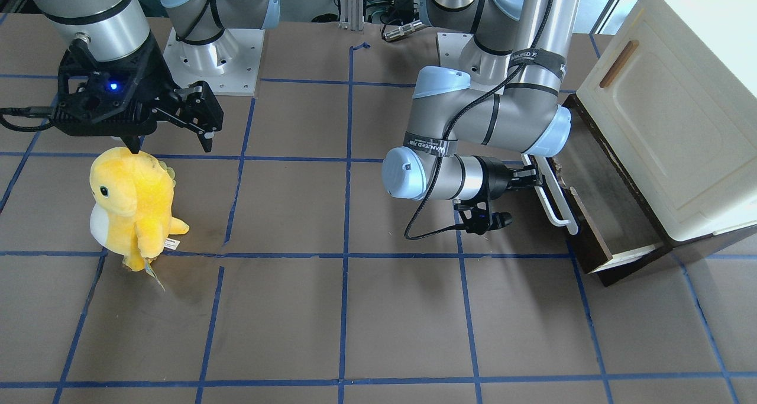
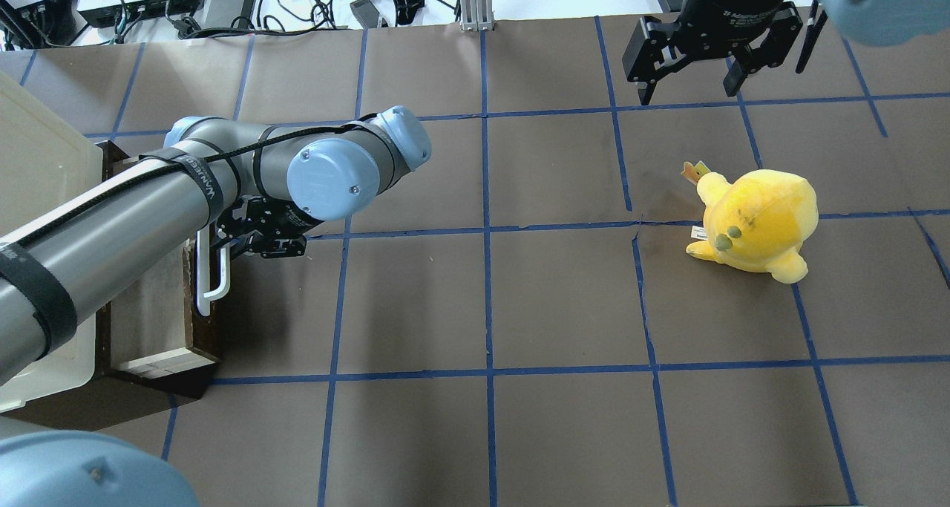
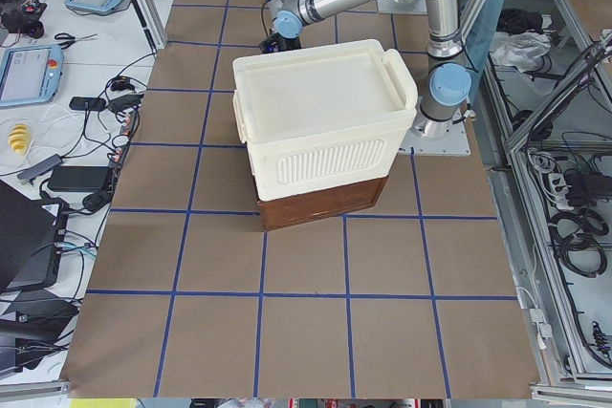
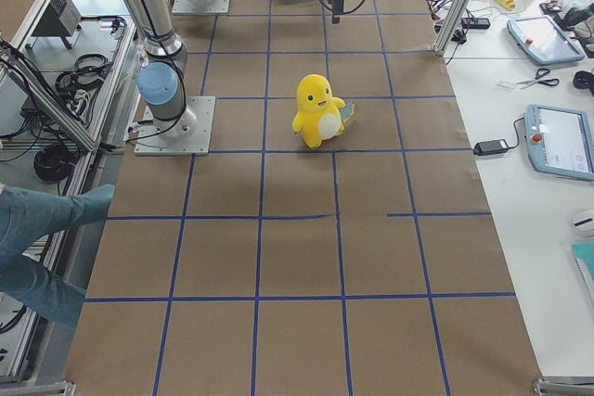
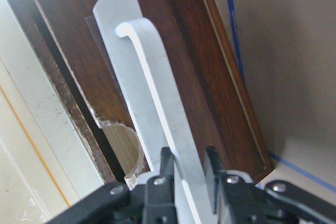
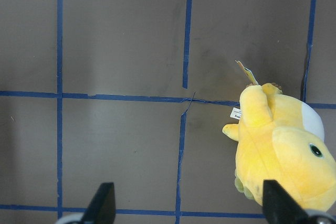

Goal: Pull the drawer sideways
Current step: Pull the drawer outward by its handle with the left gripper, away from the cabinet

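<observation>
The dark brown drawer (image 1: 594, 247) stands pulled partway out from under the cream cabinet (image 1: 668, 108). Its long white bar handle (image 1: 556, 206) faces the table's middle. My left gripper (image 1: 535, 176) is shut on this handle near its robot-side end. The left wrist view shows the fingers (image 5: 165, 174) clamped on both sides of the white bar (image 5: 157, 114), with the brown drawer front (image 5: 210, 77) behind. In the overhead view the drawer (image 2: 211, 329), handle (image 2: 206, 277) and left gripper (image 2: 230, 243) are at the left. My right gripper (image 1: 171, 141) is open and empty, hanging above the table far from the drawer.
A yellow plush toy (image 1: 133, 206) stands on the table just below the right gripper; it also shows in the overhead view (image 2: 757, 221) and the right wrist view (image 6: 283, 150). The cream cabinet (image 3: 320, 112) sits on a dark brown base at the table's left end.
</observation>
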